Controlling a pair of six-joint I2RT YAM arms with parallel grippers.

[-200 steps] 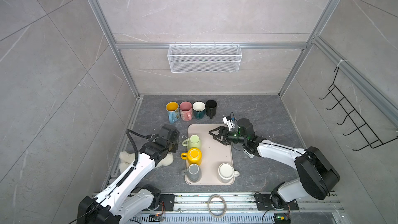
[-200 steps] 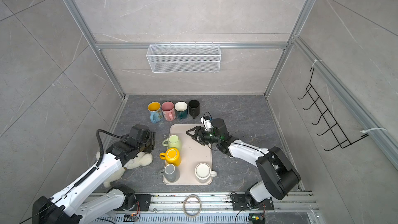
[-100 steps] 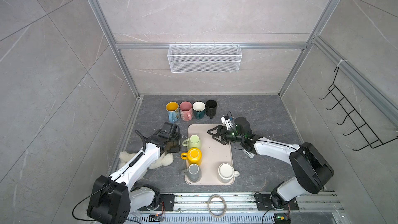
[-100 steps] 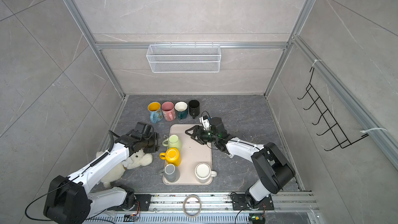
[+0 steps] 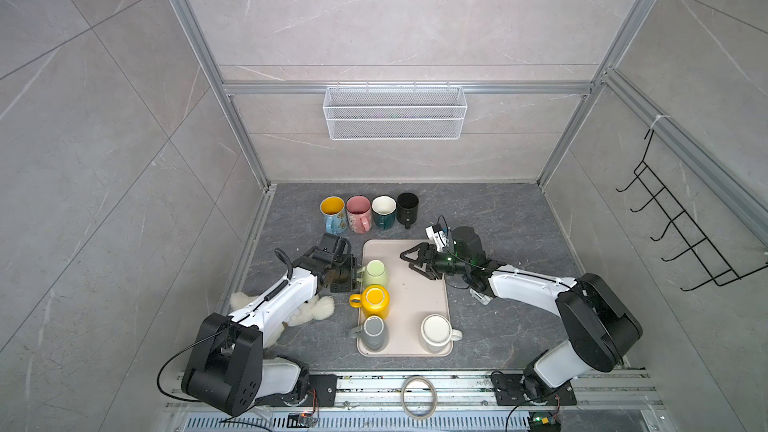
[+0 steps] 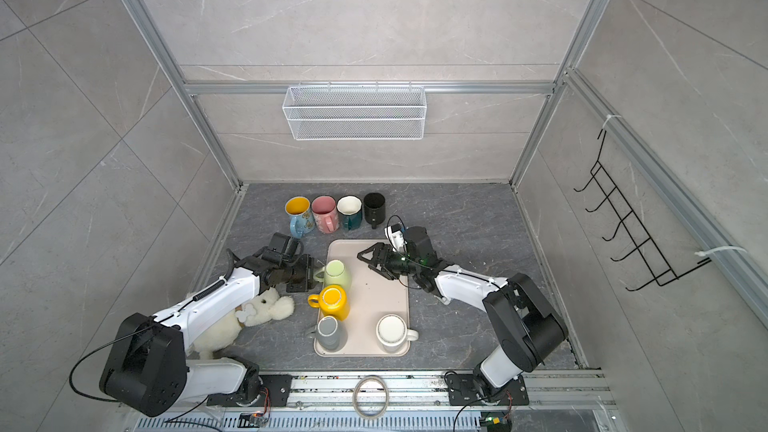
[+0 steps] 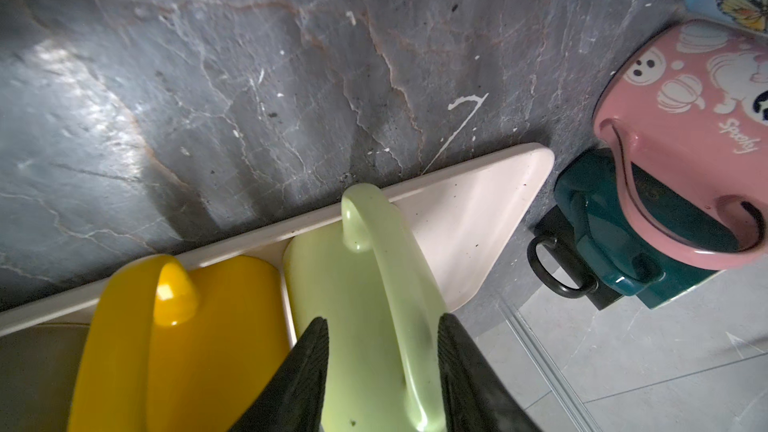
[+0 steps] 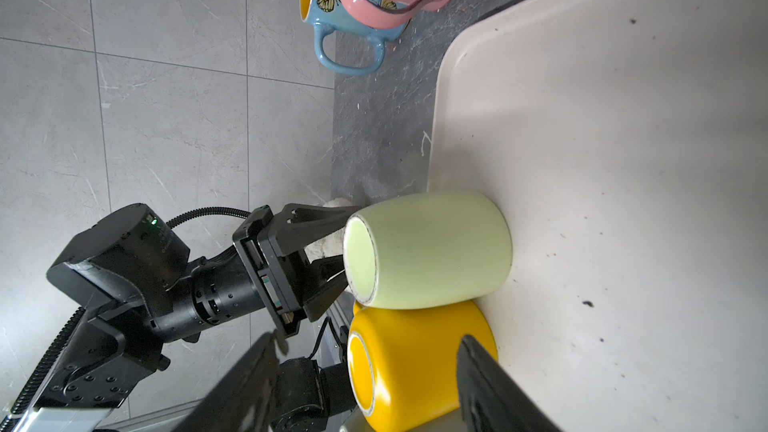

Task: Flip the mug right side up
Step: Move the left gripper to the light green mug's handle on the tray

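A pale green mug (image 5: 375, 274) (image 6: 336, 273) stands upside down on the far left of the beige tray (image 5: 419, 297) (image 6: 374, 297). Its handle (image 7: 365, 218) points off the tray's left edge. My left gripper (image 5: 356, 277) (image 6: 314, 275) (image 7: 380, 322) is open, with a finger on each side of that handle. The handle lies close against one finger and leaves a gap to the other. My right gripper (image 5: 409, 263) (image 6: 365, 261) (image 8: 365, 340) hovers open over the tray's far end, empty, to the right of the green mug (image 8: 432, 249).
A yellow mug (image 5: 374, 301), a grey mug (image 5: 372, 331) and a white mug (image 5: 436, 332) also stand upside down on the tray. Several upright mugs (image 5: 358, 211) line the back. A white plush toy (image 5: 307, 311) lies under the left arm.
My left gripper has moved right to the tray's edge and now straddles the green mug's handle, its jaws slightly narrower. The right gripper has barely moved.
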